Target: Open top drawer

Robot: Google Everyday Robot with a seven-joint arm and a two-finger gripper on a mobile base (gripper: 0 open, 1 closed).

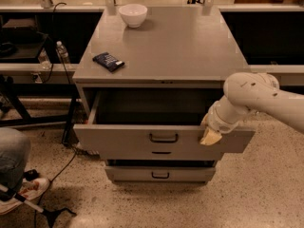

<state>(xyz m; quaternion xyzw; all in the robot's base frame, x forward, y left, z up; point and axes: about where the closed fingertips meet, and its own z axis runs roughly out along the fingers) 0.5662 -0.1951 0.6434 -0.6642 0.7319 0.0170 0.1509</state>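
Observation:
The top drawer (123,139) of the grey cabinet is pulled out toward me, its deep grey box open and dark inside, with a small dark pull handle (164,137) at the centre of its front. My gripper (211,134) on the white arm comes in from the right and rests at the right part of the drawer's front, at its top edge, well right of the handle. A cream-coloured fingertip (210,137) shows against the front.
A white bowl (133,14) and a dark blue packet (108,61) lie on the cabinet top (190,46). A lower drawer (160,174) sits slightly out below. A person's leg and shoe (19,184) are at the lower left, with cables on the floor.

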